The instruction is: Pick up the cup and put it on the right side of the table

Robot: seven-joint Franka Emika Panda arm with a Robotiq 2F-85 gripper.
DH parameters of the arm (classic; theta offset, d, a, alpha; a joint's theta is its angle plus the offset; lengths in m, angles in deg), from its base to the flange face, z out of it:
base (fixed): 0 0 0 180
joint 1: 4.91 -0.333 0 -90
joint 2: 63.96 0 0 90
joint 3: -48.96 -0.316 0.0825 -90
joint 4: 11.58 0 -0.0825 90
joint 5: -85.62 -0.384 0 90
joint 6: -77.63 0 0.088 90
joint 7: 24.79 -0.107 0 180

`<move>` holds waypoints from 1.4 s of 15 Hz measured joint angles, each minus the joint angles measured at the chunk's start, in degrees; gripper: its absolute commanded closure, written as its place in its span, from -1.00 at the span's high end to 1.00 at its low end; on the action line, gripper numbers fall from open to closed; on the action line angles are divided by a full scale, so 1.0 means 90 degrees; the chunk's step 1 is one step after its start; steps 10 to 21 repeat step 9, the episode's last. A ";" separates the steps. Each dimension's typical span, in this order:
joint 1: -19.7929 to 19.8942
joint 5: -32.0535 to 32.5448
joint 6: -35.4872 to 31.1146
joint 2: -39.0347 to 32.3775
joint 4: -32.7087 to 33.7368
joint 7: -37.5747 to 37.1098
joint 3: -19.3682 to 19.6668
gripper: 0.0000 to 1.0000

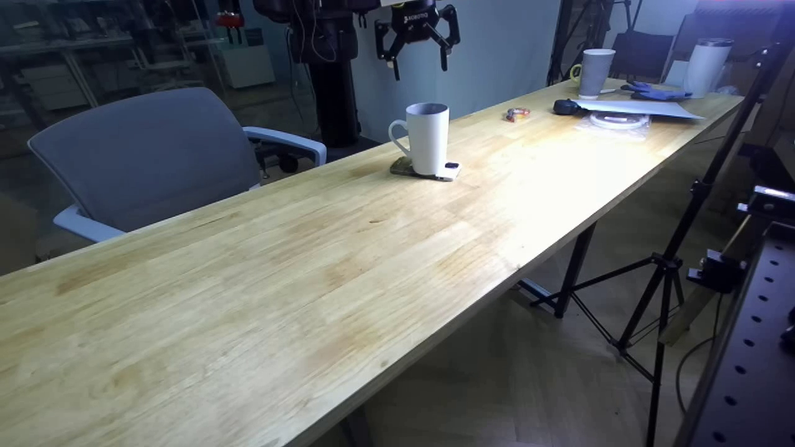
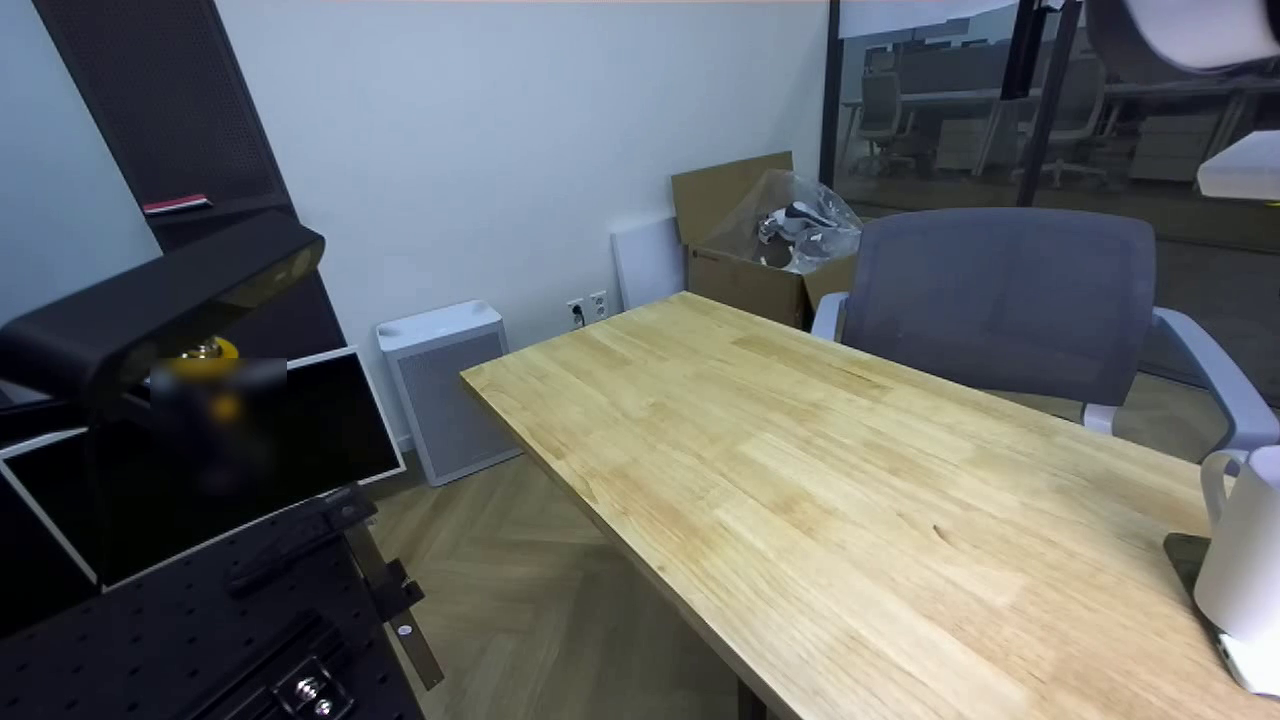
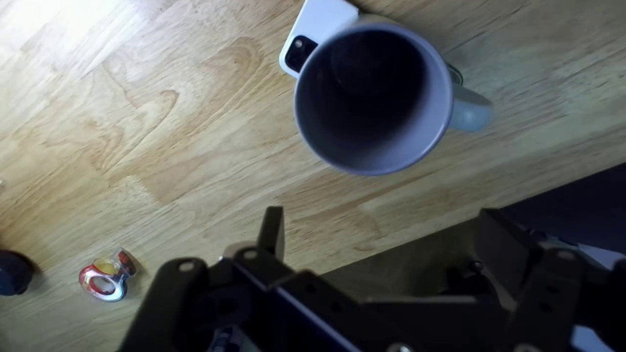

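The cup (image 1: 428, 139) is a plain white mug. It stands upright on flat phone-like objects on the light-wood table (image 1: 279, 279), near its chair-side edge. Its handle points toward the chair. It also shows at the right edge in an exterior view (image 2: 1240, 560), partly cut off. In the wrist view I look down into the cup (image 3: 371, 98), which seems empty, though its inside is dark. My gripper (image 1: 420, 65) is open and empty, above and behind the cup, apart from it. In the wrist view its fingers (image 3: 381, 213) are spread wide, higher than the cup's rim.
A white phone (image 1: 450, 171) with a dark camera patch lies under the cup. A small tape roll (image 1: 517, 114) lies farther along. A grey cup (image 1: 597, 71), tumbler (image 1: 708, 65), blue glove (image 1: 657, 91) and white sheet (image 1: 640, 109) are at the far end. A chair (image 1: 149, 158) stands beside the table.
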 measured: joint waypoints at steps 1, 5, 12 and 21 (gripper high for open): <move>-0.0023 0.0055 0.0035 0.0059 0.0005 -0.0002 0.0000 1.00; -0.0105 0.0228 0.0076 0.0166 0.0000 -0.0003 -0.0006 1.00; -0.0080 0.0228 0.0067 0.0125 -0.0004 0.0006 -0.0014 1.00; -0.0080 0.0228 0.0067 0.0125 -0.0004 0.0006 -0.0014 1.00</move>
